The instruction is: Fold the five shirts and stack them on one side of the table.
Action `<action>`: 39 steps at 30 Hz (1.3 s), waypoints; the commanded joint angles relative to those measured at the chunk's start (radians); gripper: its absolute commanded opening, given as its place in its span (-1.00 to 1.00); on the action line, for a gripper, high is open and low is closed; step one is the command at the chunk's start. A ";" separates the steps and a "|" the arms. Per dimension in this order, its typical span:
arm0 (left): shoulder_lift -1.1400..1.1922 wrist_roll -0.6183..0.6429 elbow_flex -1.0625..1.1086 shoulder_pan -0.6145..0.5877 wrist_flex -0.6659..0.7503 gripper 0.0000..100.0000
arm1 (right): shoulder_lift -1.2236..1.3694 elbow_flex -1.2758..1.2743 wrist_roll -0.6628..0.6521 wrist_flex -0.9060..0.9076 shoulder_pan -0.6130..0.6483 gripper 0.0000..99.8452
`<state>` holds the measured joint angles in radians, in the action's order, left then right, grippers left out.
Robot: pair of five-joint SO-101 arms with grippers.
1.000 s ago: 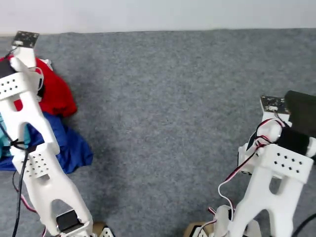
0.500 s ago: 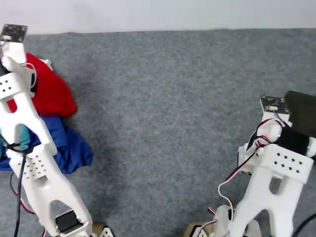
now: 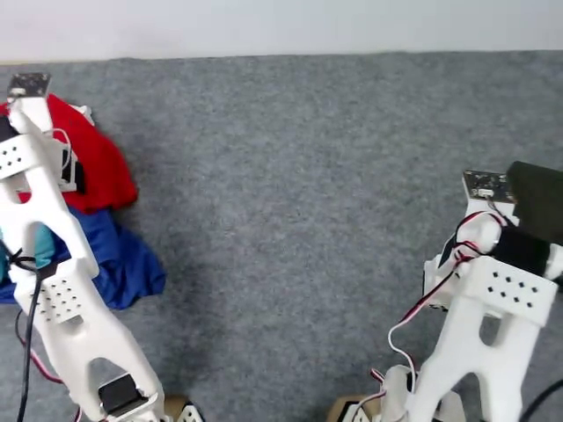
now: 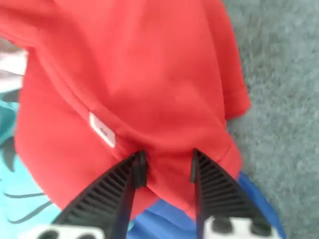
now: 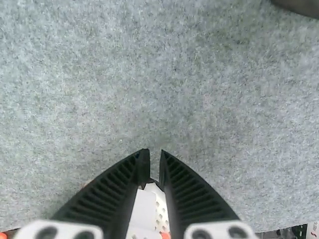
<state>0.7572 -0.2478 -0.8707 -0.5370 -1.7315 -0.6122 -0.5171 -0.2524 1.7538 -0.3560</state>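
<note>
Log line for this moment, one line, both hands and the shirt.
left hand: open, tips at crumpled red fabric shirt | right hand: shut, above grey felt table cover | red shirt: unfolded, overlapping crumpled blue fabric shirt

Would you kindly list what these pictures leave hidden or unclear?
1. High view: left arm and frame edge cover the pile; beyond red shirt, blue shirt, teal shirt, uncountable.
2. High view: dark object, cut by the right edge, unidentifiable.
3. Left wrist view: left gripper's contact with cloth unclear.
</note>
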 commanded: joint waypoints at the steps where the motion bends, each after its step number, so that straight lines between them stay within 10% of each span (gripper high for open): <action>1: -0.075 0.005 0.016 0.012 -0.023 -0.69 | -0.025 0.014 0.003 0.027 0.008 -0.91; 15: -0.419 0.008 0.001 0.235 -0.021 -1.00 | -0.027 0.015 0.005 0.031 0.008 -0.91; 28: -0.723 0.152 0.002 0.770 -0.021 -1.00 | -0.027 0.014 0.003 0.035 0.007 -0.91; 39: -0.723 0.149 0.232 0.437 -0.020 -0.75 | -0.028 0.009 0.003 0.036 0.004 -0.91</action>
<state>0.0836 -0.1036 -0.6805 0.0031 -1.7361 -0.6122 -0.5171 -0.2524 1.7538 -0.3560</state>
